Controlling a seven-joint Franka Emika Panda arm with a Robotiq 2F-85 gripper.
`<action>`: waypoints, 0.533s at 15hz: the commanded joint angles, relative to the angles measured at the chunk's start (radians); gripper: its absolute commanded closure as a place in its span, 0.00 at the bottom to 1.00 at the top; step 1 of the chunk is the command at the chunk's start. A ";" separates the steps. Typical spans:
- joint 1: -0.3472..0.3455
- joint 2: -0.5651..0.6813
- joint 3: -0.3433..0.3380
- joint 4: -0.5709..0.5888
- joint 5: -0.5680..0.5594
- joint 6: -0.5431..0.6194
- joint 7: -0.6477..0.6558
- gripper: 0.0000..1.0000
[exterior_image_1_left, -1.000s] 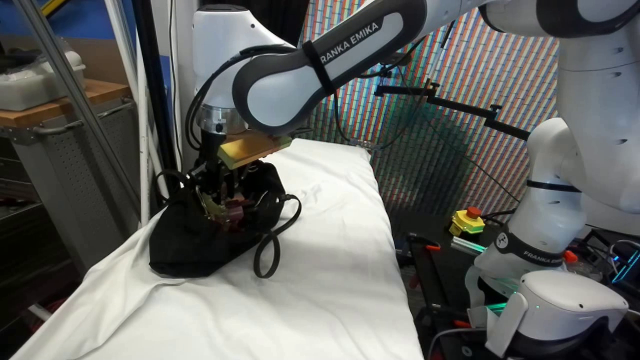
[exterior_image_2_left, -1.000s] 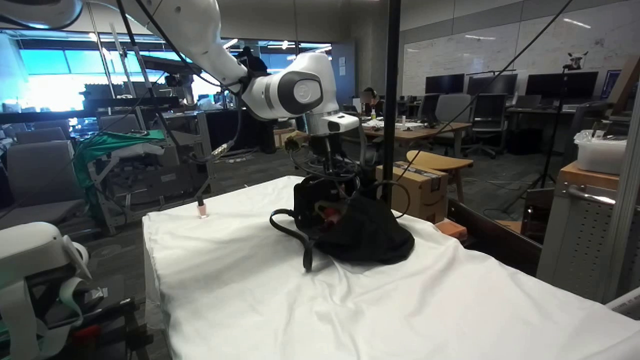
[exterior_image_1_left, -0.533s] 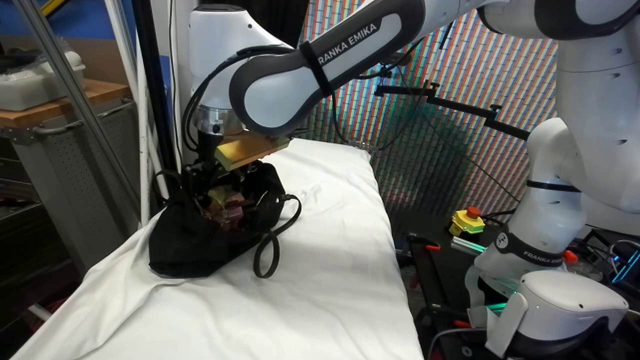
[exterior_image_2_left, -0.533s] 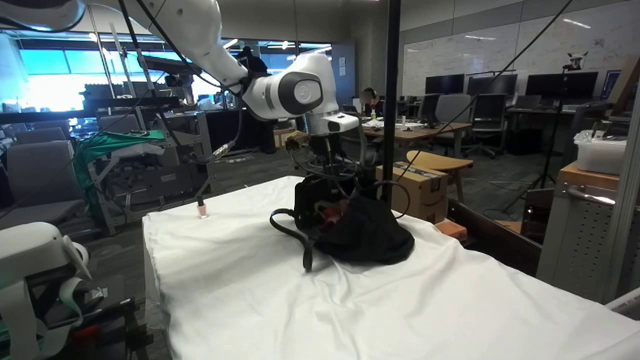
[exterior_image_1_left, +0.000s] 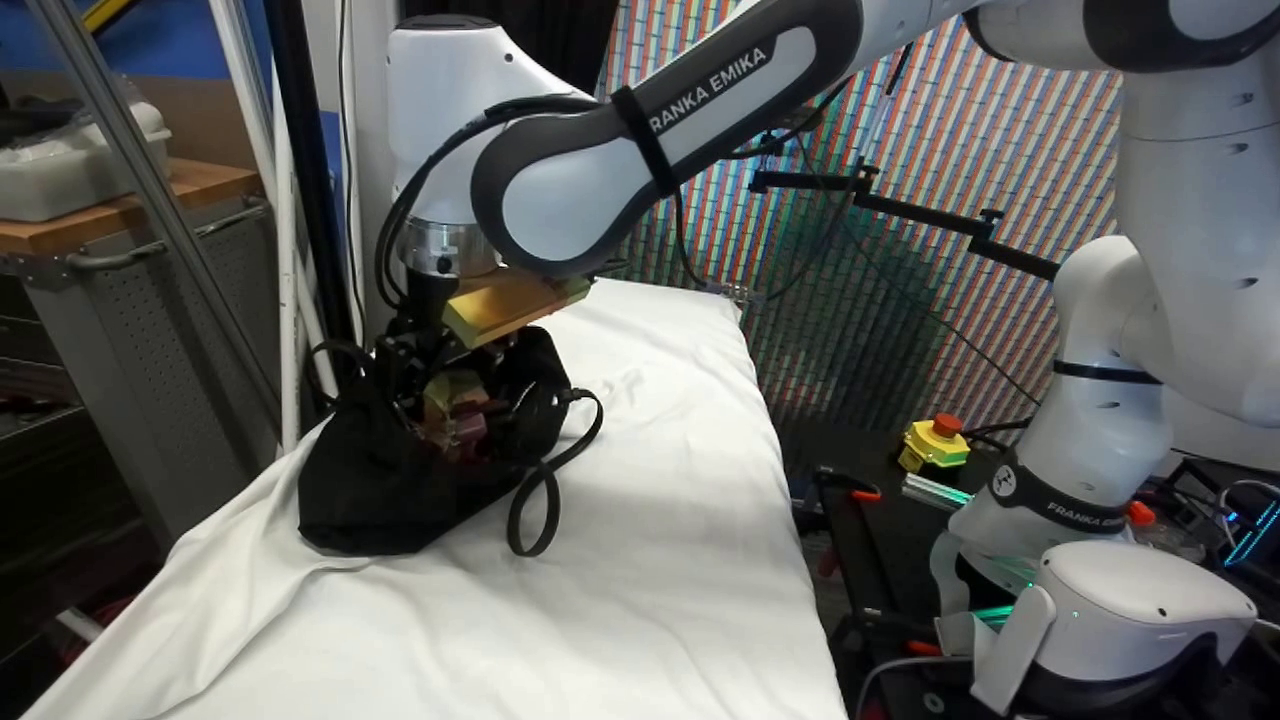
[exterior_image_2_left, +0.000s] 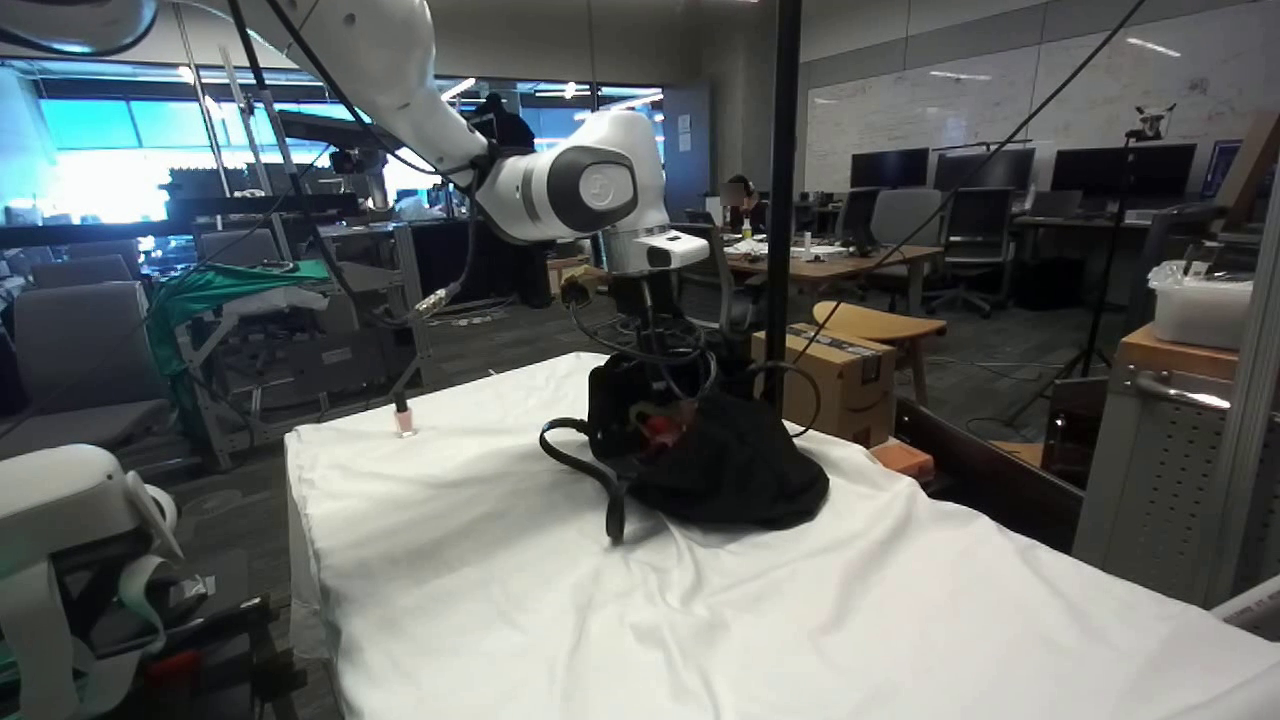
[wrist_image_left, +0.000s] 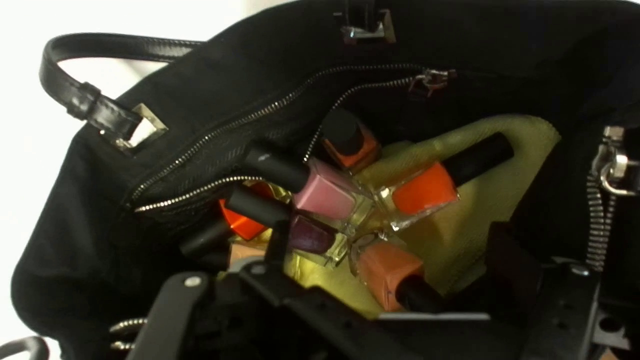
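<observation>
– Jaws, quick: how did they stand?
– Spread wide, nothing pinched. The gripper (wrist_image_left: 392, 247) was down in the mouth of the black bag (exterior_image_1_left: 380, 490), which sat on white cloth (exterior_image_1_left: 650, 620) in both exterior views.
– What was nearest?
– Peach nail polish bottle (wrist_image_left: 385, 270), inside the bag. In the wrist view it lay between the fingertips (wrist_image_left: 278, 245), on yellow fabric (wrist_image_left: 480, 215), black cap (wrist_image_left: 416, 294) toward the near right. Touching a finger? Couldn't tell.
– How did it look to handle?
– Light, I judged. Stiff too: looked like glass, so probably slick, and breakable if knocked. Cap looked duller, maybe grippier, but the gripper hid part of it.
– Best hold?
– Flat sides of the body, I reckoned, across the short way. It lay aslant to the jaws, so a straight squeeze likely risked twisting it.
– Was it crowded?
– Very. Dark purple bottle (wrist_image_left: 312, 235) just beside it on the left, pink bottle (wrist_image_left: 327, 197) past that toward the far side, orange-red bottle (wrist_image_left: 425, 190) at the far right. Bag walls looked soft, so probably little resistance there.
– Any strays?
– One: a pale pink bottle (exterior_image_2_left: 404, 422) stood upright on the cloth, far left in an exterior view, well apart from the bag.
</observation>
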 joint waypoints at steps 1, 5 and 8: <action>0.026 -0.110 -0.017 -0.151 -0.013 0.030 0.007 0.00; 0.059 -0.216 -0.015 -0.314 -0.036 0.058 0.080 0.00; 0.093 -0.292 0.015 -0.433 -0.045 0.072 0.147 0.00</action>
